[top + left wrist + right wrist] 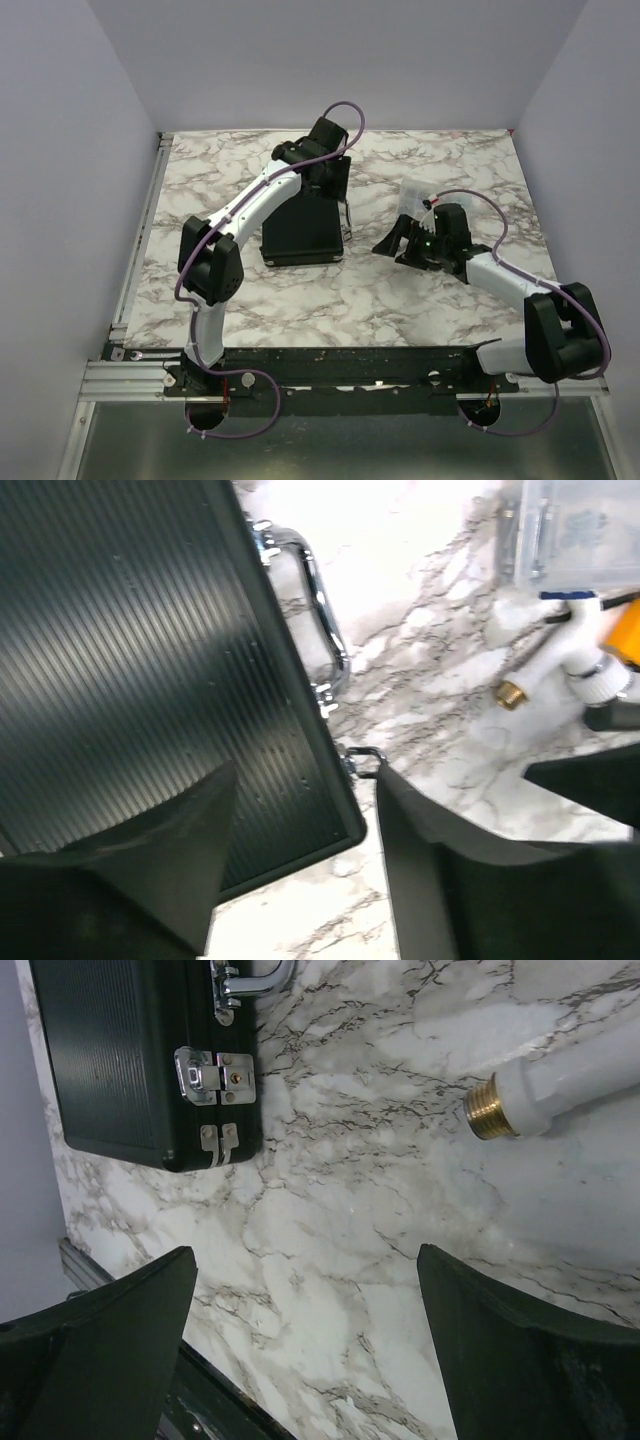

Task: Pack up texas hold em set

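On your left, the left arm reaches across the marble table [185, 165] to the far end of the black case [300, 225], which lies flat near the middle of the table with its ribbed lid up. The left gripper [305, 775] is spread apart and has hold of nothing. In its wrist view, one finger sits above the lid and the other is past the case's edge over bare marble, with a corner of the case in the gap between them. You cannot tell from these views whether either finger touches the case. The chrome handle [324, 605] runs along the case's right-hand long edge and lies flat beside it. A metal latch [215, 1075] shows on that same edge near the corner, though the pictures do not settle whether it is snapped down. Moving right, the right gripper [305, 1255] hovers over open marble, apart from the case and pointing toward it. Its fingers are spread wide with only tabletop between them. Just beyond it lies a white pipe fitting [565, 1080] with a brass threaded end [490, 1108]. A yellow object [625, 630] sits against the fitting, too cropped for you to identify. Behind these, further right and toward the back, is the clear plastic box [418, 197], resting on the table well apart from the case.
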### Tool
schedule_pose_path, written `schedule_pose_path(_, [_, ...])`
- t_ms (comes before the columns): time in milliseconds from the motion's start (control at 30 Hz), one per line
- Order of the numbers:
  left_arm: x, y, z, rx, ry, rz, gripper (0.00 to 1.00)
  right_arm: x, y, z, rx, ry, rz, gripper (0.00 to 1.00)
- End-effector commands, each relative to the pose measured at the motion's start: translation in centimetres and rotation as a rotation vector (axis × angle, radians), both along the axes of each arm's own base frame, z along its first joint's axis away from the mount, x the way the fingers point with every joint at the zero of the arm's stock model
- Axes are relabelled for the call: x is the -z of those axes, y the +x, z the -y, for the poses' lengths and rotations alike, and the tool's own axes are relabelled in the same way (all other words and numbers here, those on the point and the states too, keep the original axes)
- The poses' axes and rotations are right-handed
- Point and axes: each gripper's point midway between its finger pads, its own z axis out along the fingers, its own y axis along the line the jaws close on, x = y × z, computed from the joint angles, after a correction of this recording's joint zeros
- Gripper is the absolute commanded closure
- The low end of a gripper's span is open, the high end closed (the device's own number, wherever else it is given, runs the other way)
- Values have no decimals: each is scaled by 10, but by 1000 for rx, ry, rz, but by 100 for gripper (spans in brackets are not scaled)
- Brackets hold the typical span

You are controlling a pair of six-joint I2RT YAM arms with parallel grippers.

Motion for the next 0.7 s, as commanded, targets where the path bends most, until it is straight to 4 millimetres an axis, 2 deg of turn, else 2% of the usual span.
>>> schedule_pose_path(0, [-2, -9, 9, 65, -100, -50, 50, -20, 17, -28, -54, 106, 38, 9])
schedule_pose_path(200, [32, -27, 0, 62, -131, -144, 68, -10, 28, -69, -143, 76, 31, 29])
schedule_pose_path(300, [52, -37, -6, 56, -125, -190, 76, -7, 34, -82, -158, 61, 39, 45])
schedule_pose_path(533, [89, -47, -27, -1, -101, -270, 84, -5, 50, -88, -162, 13, 56, 68])
schedule_pose_path(667, [101, -51, -38, -41, -102, -316, 87, 3, 60, -87, -150, -23, 47, 72])
